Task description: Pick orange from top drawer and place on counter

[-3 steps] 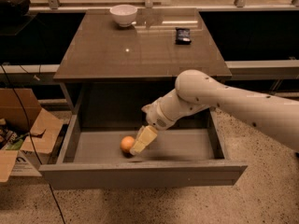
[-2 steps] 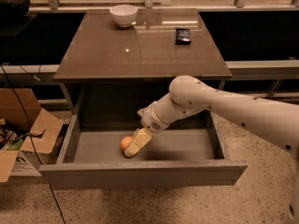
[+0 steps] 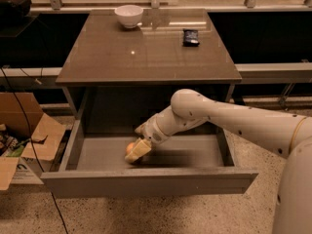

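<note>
The top drawer (image 3: 146, 182) is pulled open below the counter (image 3: 146, 52). The orange (image 3: 129, 147) lies on the drawer floor left of the middle, and only its left part shows. My gripper (image 3: 137, 150) reaches down into the drawer from the right and sits right at the orange, covering its right side. The white arm comes in from the lower right, over the drawer's right half.
A white bowl (image 3: 129, 14) stands at the back left of the counter. A small dark packet (image 3: 190, 37) lies at its back right. An open cardboard box (image 3: 27, 135) stands on the floor left of the drawer. A dark cable hangs at the left.
My gripper has moved left and slightly forward inside the drawer. It now overlaps the orange, which earlier showed just to its left.
</note>
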`<state>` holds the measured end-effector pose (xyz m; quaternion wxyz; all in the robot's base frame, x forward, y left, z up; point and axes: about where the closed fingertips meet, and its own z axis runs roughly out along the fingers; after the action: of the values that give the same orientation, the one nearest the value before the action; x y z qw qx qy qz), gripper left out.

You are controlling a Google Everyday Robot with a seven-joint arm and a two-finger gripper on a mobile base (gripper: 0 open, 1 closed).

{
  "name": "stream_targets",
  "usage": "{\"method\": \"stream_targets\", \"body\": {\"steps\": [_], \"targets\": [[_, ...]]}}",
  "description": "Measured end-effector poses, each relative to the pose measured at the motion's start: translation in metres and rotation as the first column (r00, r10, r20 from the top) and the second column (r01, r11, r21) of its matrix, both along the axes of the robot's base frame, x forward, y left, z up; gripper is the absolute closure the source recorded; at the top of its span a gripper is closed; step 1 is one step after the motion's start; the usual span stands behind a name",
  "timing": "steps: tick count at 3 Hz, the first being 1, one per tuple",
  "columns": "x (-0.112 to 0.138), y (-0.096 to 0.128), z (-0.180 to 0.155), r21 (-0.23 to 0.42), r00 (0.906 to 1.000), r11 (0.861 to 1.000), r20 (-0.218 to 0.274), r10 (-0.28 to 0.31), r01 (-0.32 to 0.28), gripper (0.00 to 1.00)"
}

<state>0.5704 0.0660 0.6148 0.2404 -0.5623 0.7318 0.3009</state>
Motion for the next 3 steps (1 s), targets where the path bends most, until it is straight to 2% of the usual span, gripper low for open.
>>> {"method": "stream_targets", "body": {"steps": [1, 2, 3], "targets": [[-0.002, -0.002, -0.008, -0.006, 0.9998, 1.0, -0.015, -0.014, 0.014, 0.48], [-0.002, -0.007, -0.004, -0.009, 0.9996, 1.0, -0.005, -0.029, 0.029, 0.72], [0.005, -0.017, 0.018, 0.002, 0.9987, 0.999, 0.02, -0.046, 0.046, 0.95]]}}
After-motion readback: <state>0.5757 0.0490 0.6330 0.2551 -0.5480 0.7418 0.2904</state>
